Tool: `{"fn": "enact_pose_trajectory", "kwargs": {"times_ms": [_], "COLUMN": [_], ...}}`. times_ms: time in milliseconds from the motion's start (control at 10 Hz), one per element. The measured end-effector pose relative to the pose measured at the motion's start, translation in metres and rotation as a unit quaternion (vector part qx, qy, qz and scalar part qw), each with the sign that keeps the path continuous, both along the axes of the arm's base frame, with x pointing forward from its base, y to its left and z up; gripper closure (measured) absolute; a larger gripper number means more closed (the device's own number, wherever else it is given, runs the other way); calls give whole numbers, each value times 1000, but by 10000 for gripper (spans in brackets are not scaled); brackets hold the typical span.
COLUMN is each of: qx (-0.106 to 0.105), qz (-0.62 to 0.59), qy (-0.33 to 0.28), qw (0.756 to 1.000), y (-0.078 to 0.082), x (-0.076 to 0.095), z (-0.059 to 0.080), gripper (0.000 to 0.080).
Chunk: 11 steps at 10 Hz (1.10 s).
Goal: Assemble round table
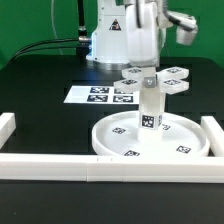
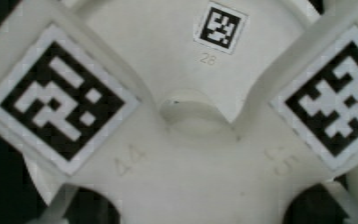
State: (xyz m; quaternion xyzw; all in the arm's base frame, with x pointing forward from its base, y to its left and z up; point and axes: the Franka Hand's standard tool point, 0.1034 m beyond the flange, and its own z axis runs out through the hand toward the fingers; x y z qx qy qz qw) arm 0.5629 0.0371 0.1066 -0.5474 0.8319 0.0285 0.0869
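The large round rimmed disc (image 1: 118, 139) lies flat on the black table at the front. The short cylindrical post (image 1: 150, 108) stands upright at its middle. The cross-shaped piece (image 1: 172, 86) sits level on top of the post, its tagged arms spread out. My gripper (image 1: 148, 66) comes straight down onto the centre of the cross and looks shut on it. In the wrist view the cross-shaped piece (image 2: 179, 120) fills the picture, with my gripper (image 2: 194, 205) at its hub and a fingertip (image 2: 51, 198) showing at each side.
The marker board (image 1: 100, 95) lies behind the disc toward the exterior view's left. Long white border bars run along the front (image 1: 90, 166), the left (image 1: 8, 128) and the right (image 1: 212, 135). The arm's white base (image 1: 108, 42) stands at the back.
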Motion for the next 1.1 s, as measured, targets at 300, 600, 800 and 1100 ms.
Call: {"fn": "enact_pose_trajectory", "kwargs": {"times_ms": [300, 600, 800, 1100], "qx": [25, 24, 33, 36], "qz": [-125, -111, -100, -76], "qy": [5, 3, -12, -23], "qw": [992, 993, 994, 996], "y": [-1, 0, 1, 3], "x": [-1, -1, 3, 5], "z": [0, -1, 15, 23], "gripper": [353, 176, 155, 151]}}
